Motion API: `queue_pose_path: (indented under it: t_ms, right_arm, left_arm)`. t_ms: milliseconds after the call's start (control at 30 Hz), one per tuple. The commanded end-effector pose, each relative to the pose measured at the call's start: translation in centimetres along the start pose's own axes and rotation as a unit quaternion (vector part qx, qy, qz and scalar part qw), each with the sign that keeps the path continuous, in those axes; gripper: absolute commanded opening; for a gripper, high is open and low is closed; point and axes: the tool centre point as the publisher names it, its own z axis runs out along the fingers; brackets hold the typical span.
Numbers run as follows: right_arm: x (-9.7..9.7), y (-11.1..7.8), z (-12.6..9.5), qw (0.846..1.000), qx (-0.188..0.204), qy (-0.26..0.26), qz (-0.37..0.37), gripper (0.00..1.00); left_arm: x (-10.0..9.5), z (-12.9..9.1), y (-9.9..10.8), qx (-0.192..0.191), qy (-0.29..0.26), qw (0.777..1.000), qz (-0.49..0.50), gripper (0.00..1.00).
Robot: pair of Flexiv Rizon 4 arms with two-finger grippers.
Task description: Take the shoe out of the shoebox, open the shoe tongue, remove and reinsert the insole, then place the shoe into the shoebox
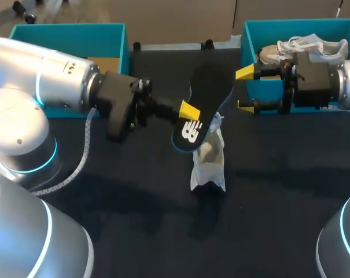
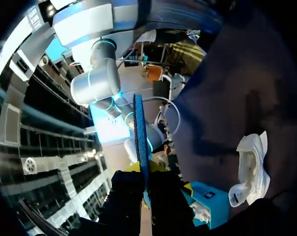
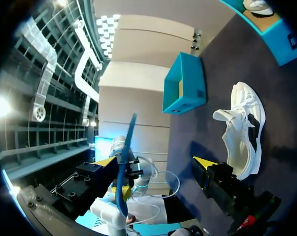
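Dark table (image 1: pixel 267 231) with a left shoebox (image 1: pixel 70 40) and a right shoebox (image 1: pixel 249 43) at the back, the right one holding a second sneaker (image 1: pixel 302 49). The white shoe (image 1: pixel 208 165) sits out mid-table. The left gripper (image 1: pixel 189 111) is clamped on the black insole (image 1: pixel 206 87), holding it above the shoe. Looks like a handoff setup, since the right gripper (image 1: pixel 245 88) is spread wide and empty at the far end.

A dark tabletop (image 1: pixel 134 231) fills the scene from edge to edge. Two small black knobs (image 1: pixel 137 45) (image 1: pixel 208 43) stand at its far edge, at 11 and 12 o'clock, well apart from each other. A spare pale sneaker (image 1: pixel 308 45) with white laces lies at 2 o'clock.
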Motion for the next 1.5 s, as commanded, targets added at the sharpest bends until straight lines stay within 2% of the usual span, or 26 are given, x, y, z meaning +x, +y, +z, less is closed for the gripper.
queue_pose_path:
  t_ms: [33, 167, 433, 800, 1067, 1500]
  right_arm:
    - [0.0, 0.0, 0.1, 1.000, -0.001, -0.001, 0.001, 1.00]
    - [0.0, 0.0, 0.1, 1.000, -0.001, -0.001, 0.001, 1.00]
    - [0.0, 0.0, 0.1, 1.000, -0.001, -0.001, 0.001, 1.00]
    - [0.2, -0.1, 0.4, 1.000, 0.002, 0.001, 0.000, 1.00]
    - [0.4, -0.1, 1.4, 1.000, 0.011, 0.013, 0.000, 1.00]
    - [0.6, -0.1, 2.7, 0.999, 0.030, 0.027, 0.002, 1.00]
  left_arm:
    - [0.2, 0.1, 0.2, 0.007, -0.002, 0.994, 0.105, 0.00]
    - [1.1, -0.1, 0.0, 0.008, -0.002, 0.996, 0.094, 0.00]
    - [2.7, -0.2, 0.3, -0.012, -0.008, 0.997, 0.080, 0.00]
    - [4.4, -0.2, 1.0, -0.072, -0.014, 0.995, 0.073, 0.00]
    - [4.9, -0.1, 1.4, -0.112, -0.013, 0.991, 0.068, 0.00]
    - [5.3, 1.2, 2.8, -0.145, -0.012, 0.987, 0.069, 0.00]
